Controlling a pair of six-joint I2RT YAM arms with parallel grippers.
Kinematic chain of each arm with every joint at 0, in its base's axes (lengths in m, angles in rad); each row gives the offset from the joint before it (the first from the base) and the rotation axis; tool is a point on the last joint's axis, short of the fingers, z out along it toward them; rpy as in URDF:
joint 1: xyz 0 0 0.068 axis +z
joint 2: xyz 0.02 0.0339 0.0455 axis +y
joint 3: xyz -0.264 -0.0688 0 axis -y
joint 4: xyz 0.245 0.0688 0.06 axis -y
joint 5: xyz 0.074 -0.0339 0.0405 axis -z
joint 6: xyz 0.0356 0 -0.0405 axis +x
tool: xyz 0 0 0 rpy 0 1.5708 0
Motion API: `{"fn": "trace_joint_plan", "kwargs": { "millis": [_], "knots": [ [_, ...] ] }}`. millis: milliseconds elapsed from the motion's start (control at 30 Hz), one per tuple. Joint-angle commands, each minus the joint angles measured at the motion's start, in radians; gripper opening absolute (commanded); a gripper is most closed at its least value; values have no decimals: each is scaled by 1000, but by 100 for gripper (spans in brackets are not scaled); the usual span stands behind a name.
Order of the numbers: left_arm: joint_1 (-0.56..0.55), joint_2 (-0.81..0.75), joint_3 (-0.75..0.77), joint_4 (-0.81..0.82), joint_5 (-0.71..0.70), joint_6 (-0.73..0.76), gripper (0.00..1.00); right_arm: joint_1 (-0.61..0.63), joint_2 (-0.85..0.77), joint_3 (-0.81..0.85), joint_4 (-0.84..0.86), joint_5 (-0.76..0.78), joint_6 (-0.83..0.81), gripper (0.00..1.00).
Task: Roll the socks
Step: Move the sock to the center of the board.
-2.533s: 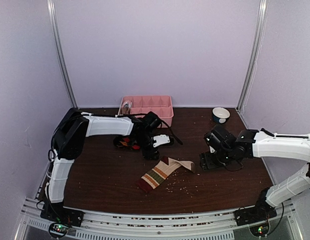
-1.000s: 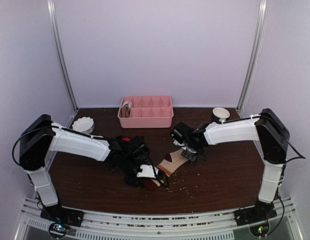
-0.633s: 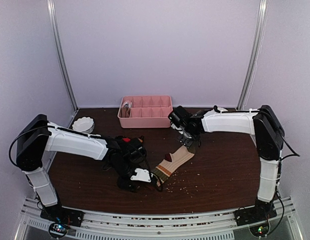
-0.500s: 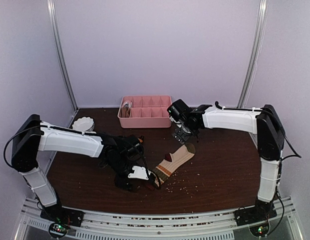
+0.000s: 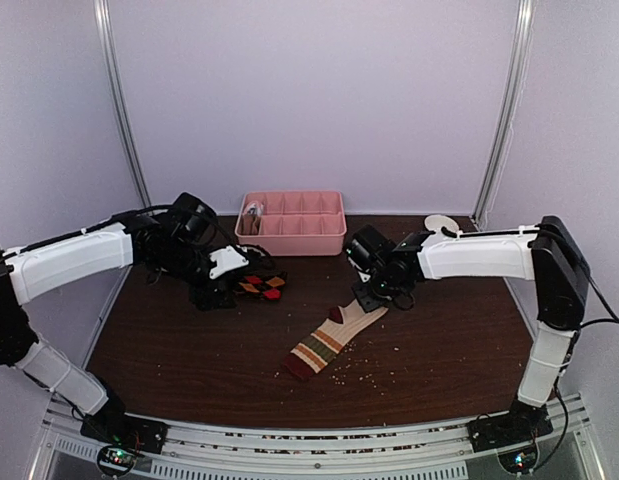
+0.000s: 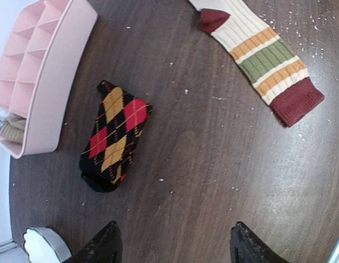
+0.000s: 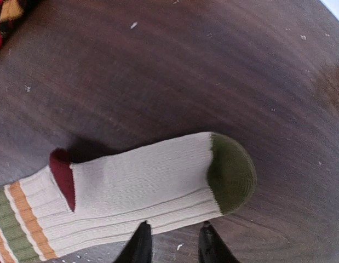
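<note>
- While the striped sock [image 5: 329, 335] lies flat in front of the tray [image 5: 289, 243], the right gripper [image 7: 174, 244], narrowly apart, hovers at its toe, seemingly to start rolling.
- Left gripper [image 6: 177, 249], wide apart and empty, overlooks the argyle sock [image 6: 115, 137] nearer the tray.

In the right wrist view the striped sock [image 7: 142, 181] runs off the edge at 8 o'clock, and only a corner of the argyle sock [image 7: 4, 16] shows at 10 o'clock. The left wrist view cuts the tray [image 6: 59, 74] at 10 o'clock and the bowl [image 6: 43, 244] at 7 o'clock. From above, what lies in the tray's 9 o'clock cell is too small to tell.
</note>
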Motion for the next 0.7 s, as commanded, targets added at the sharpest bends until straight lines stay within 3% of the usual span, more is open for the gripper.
{"fn": "trace_joint_plan", "kwargs": {
  "millis": [0, 133, 367, 433, 533, 567, 600, 633, 667],
  "knots": [
    [48, -97, -48, -12, -40, 3, 68, 4, 127, 52, -18, -72, 107, 20],
    [85, -180, -99, -8, -29, 8, 69, 8, 240, 164, -53, -129, 122, 13],
    [111, -255, -168, -25, -1, 33, 70, 8, 399, 382, -83, -194, 118, 11],
    [110, -265, -186, -31, 39, 43, 71, 10, 430, 446, -86, -214, 129, 17],
    [103, -248, -192, -54, 125, 69, 72, 10, 407, 484, -50, -182, 119, 15],
    [93, -235, -190, -61, 149, 73, 72, 8, 395, 502, -62, -189, 118, 19],
    [72, -216, -186, -72, 164, 79, 88, 9, 376, 507, -78, -188, 109, 29],
    [44, -194, -179, -81, 166, 82, 92, 13, 346, 487, -80, -174, 103, 46],
    [11, -170, -175, -82, 162, 81, 92, 20, 307, 450, -67, -159, 97, 53]
  ]
}}
